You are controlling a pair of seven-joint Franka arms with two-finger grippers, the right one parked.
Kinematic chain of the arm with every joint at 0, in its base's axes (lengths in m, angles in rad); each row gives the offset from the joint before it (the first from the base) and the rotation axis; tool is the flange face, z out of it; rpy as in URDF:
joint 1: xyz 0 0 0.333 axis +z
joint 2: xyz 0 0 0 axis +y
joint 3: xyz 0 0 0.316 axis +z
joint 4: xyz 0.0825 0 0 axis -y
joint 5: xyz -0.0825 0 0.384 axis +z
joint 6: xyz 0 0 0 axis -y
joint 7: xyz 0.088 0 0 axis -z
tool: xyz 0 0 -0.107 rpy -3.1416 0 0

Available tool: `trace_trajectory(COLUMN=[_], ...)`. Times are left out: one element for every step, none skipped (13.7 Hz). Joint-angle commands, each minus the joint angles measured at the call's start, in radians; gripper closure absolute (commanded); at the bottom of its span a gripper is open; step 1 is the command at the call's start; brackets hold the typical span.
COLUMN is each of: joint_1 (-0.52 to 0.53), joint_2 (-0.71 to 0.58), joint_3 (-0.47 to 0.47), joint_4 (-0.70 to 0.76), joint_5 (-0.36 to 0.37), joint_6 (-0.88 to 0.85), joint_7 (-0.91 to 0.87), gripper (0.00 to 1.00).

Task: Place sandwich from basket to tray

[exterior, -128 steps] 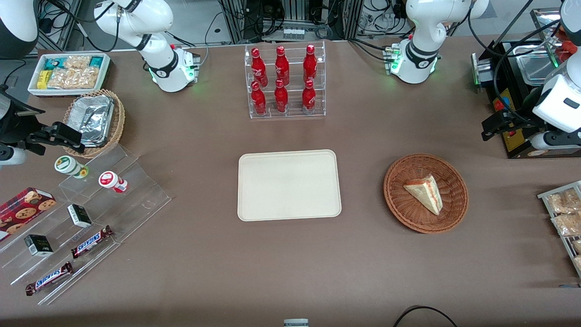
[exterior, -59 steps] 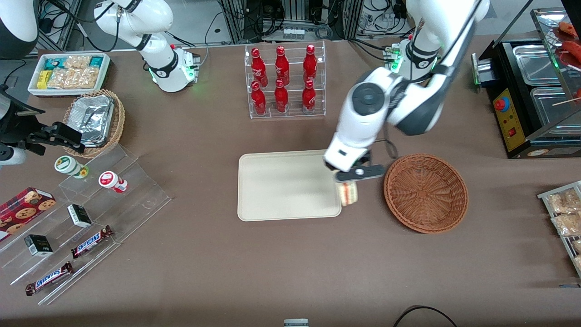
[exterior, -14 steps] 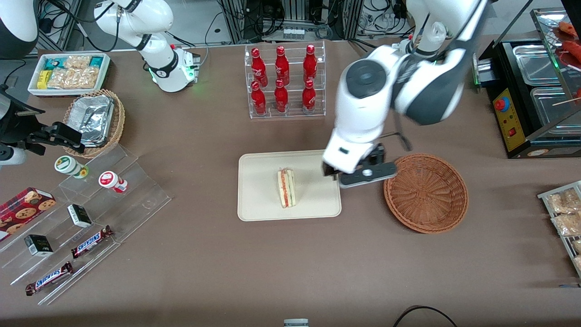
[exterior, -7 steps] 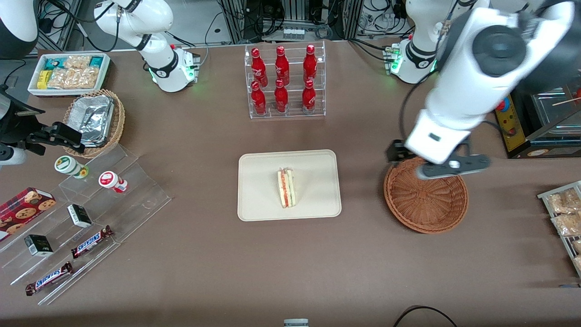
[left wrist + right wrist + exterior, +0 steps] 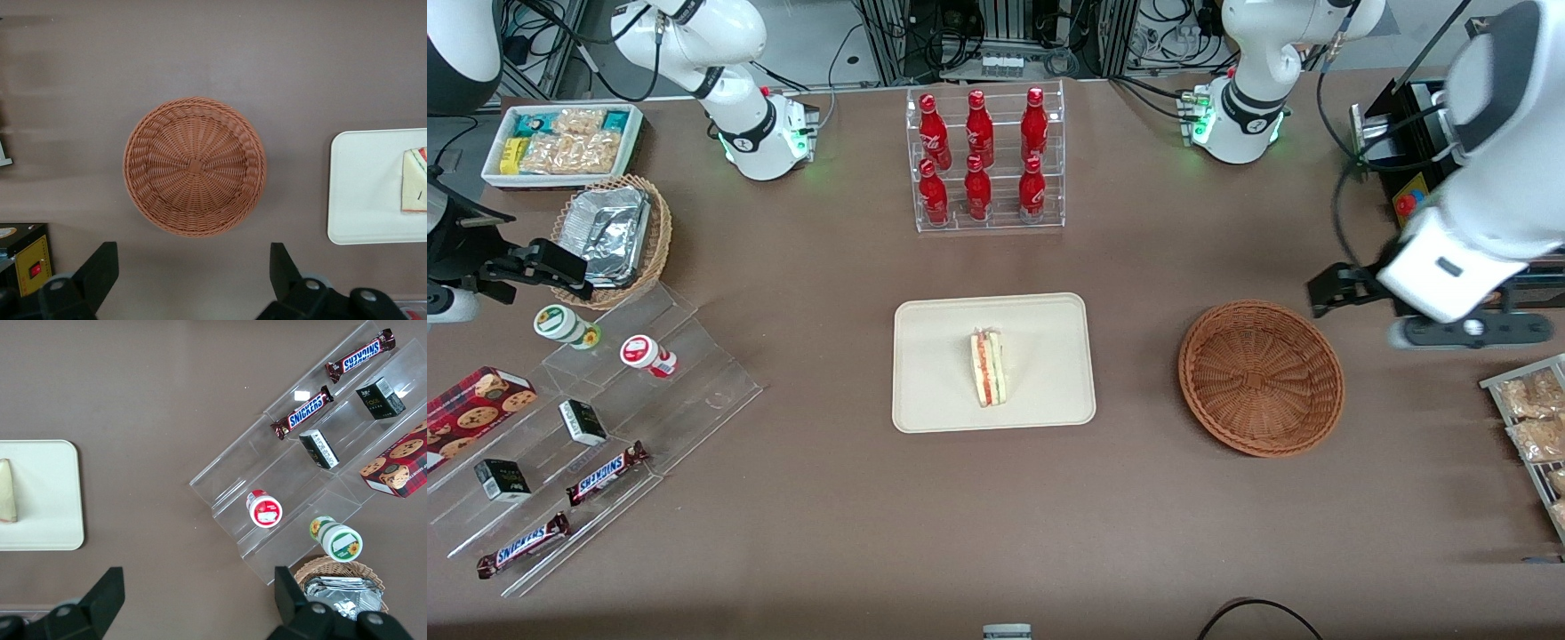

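sandwich (image 5: 988, 368) on tray (image 5: 934, 391), pincer (image 5: 190, 280) spread above table

reddish-brown woven basket (image 5: 1261, 379), cream tray (image 5: 934, 373) (plain)

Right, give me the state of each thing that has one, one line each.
sandwich: on the tray, standing on edge, filling layers facing up.
tray: holds only the sandwich.
basket: empty, upright.
gripper: open, holding nothing, raised above the table, off the basket toward the working arm's end.
cola bottles: six, upright in the clear rack, capped.
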Motion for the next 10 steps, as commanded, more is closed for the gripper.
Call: trace_trajectory(joint_1=[-0.011,-0.009,-0.009,-0.008,-0.008,-0.008,-0.008,-0.006,-0.006,-0.006], joint_2=[-0.054,-0.059,-0.068,-0.093,-0.128,-0.163,-0.191,-0.211,-0.22,-0.222], joint_3=[0.075,0.08,0.091,0.1,0.109,0.112,0.112,0.112,0.111,0.111], joint_4=[-0.032,-0.039,-0.044,-0.065,-0.105,-0.146,-0.182,-0.206,-0.217,-0.216], joint_5=[-0.048,-0.048,-0.042,-0.042,-0.036,-0.033,-0.028,-0.004,0.004,0.006], joint_6=[-0.015,-0.018,-0.018,-0.018,-0.013,-0.004,0.007,0.01,0.01,0.004], joint_7=[0.069,0.1,0.105,0.108,0.109,0.111,0.111,0.111,0.111,0.111], gripper=[0.0,0.0,0.0,0.0,0.0,0.0,0.0,0.0,0.0,0.0])
